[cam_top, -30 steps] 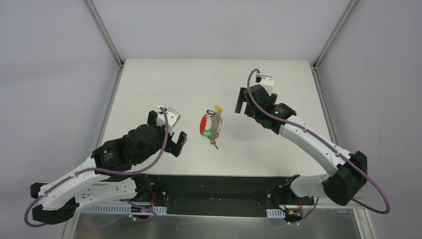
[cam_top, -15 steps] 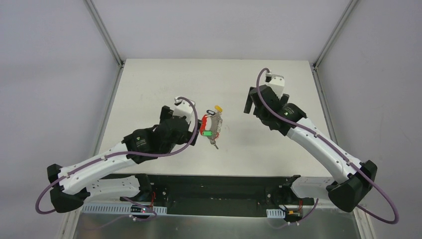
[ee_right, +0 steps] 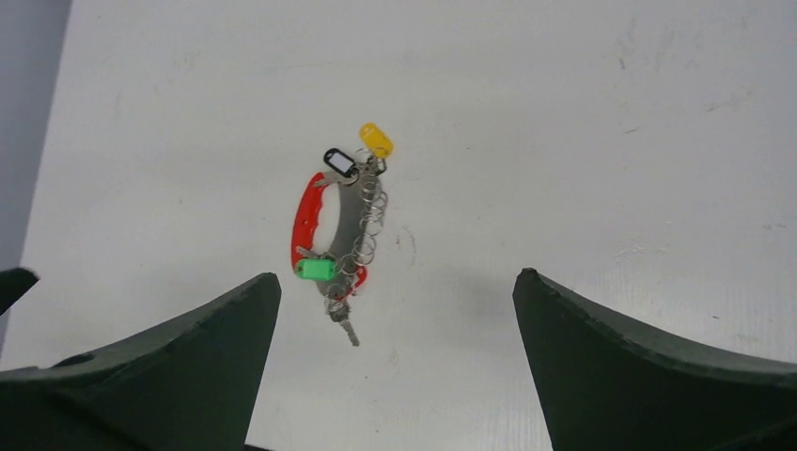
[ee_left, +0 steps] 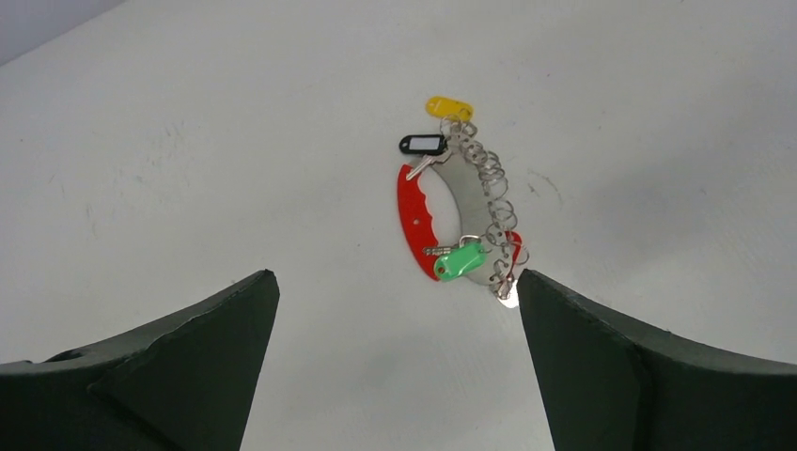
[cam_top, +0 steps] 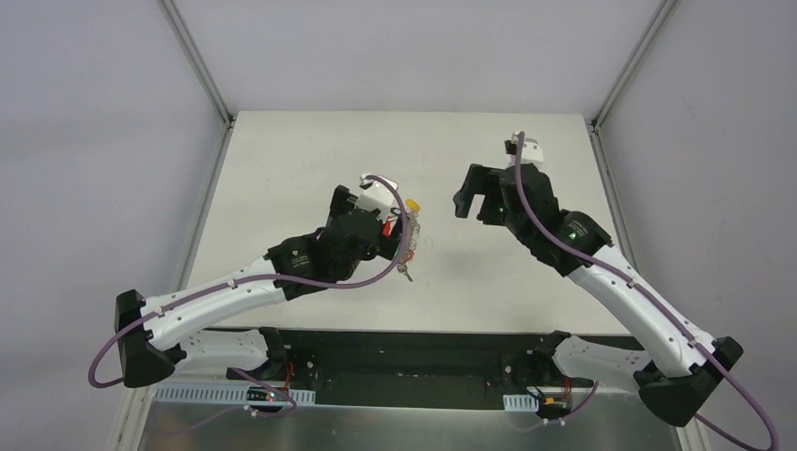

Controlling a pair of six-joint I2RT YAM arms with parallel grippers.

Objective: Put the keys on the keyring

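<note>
Below L gripper, between its wide-open, empty fingers, keyring w/ tagged keys lies on table. L arm has just swung in over it. R gripper also open, empty; keyring ahead-left of it. Judged: approach to grasp begun, nothing gripped yet.

You are looking at a white table filling the middle of the top view, with faint grey scuffs showing right of centre in the left wrist view. Metal posts are slanting in at upper left and upper right, framing pale grey walls. A black rail is running along the bottom, a slotted grey duct lying below it.
</note>
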